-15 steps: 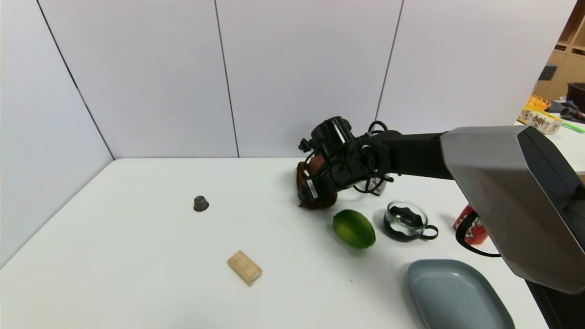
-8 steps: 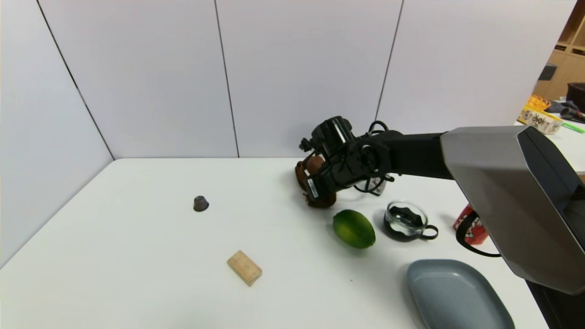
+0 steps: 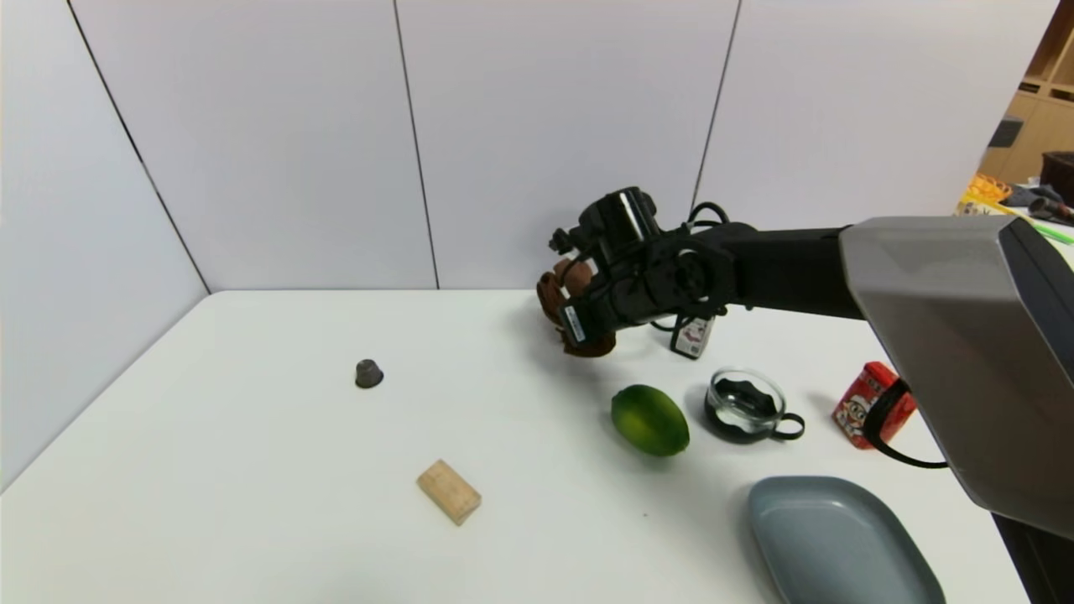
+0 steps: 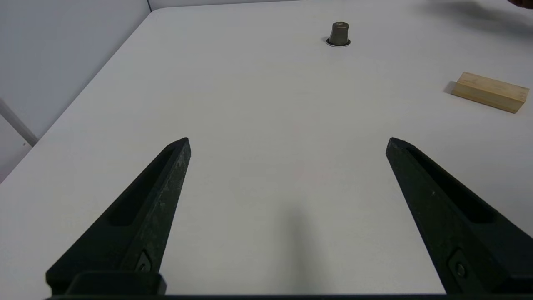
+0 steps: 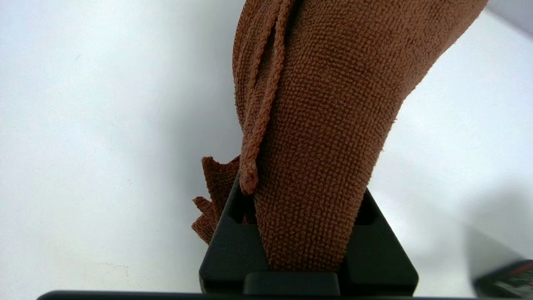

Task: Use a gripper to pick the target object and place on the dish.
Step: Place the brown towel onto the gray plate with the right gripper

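White wall panels stand behind a white tabletop (image 3: 252,470), and in the head view the right gripper (image 3: 583,323) hangs over its far middle with the brown terry towel (image 3: 554,298) pinched in it, apparently clear of the surface so the cloth can travel without dragging. The grey-blue dish (image 3: 839,541) lies at the near right corner, well apart from the towel; between them sit a green fruit (image 3: 650,419) and a small glass cup (image 3: 745,405), which I judge the carry must pass above. In the left wrist view the left gripper (image 4: 287,143) is parked low over bare tabletop, its fingers (image 4: 141,221) spread wide and holding nothing, a coffee capsule (image 4: 339,34) and wooden block (image 4: 491,91) beyond. In the right wrist view the fingers (image 5: 233,246) clamp the towel's folded middle, one loose edge hanging free.
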`<action>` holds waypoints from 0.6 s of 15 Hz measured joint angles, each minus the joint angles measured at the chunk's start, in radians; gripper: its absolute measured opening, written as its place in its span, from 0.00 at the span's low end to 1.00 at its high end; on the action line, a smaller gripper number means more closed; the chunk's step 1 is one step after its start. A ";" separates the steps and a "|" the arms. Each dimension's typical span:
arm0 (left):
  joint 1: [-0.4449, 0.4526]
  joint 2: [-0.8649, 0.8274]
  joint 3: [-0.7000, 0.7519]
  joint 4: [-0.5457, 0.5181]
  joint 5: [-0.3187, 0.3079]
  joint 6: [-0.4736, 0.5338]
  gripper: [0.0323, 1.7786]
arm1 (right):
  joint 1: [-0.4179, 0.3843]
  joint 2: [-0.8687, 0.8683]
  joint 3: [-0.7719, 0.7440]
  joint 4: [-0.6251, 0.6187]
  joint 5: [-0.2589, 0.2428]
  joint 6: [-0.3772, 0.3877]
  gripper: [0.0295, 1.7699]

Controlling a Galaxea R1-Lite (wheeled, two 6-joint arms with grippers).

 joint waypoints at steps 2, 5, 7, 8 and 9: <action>0.000 0.000 0.000 0.000 0.000 0.000 0.95 | -0.004 -0.025 0.000 0.000 -0.022 -0.030 0.20; 0.000 0.000 0.000 0.000 0.000 0.000 0.95 | -0.015 -0.077 0.000 -0.001 -0.028 -0.050 0.20; 0.000 0.000 0.000 0.000 0.000 0.000 0.95 | -0.027 -0.124 0.001 -0.001 -0.028 -0.074 0.20; 0.000 0.000 0.000 0.000 0.000 0.000 0.95 | -0.034 -0.153 0.001 0.000 -0.028 -0.089 0.20; 0.000 0.000 0.000 0.000 0.000 0.000 0.95 | -0.040 -0.181 0.002 0.001 -0.028 -0.100 0.20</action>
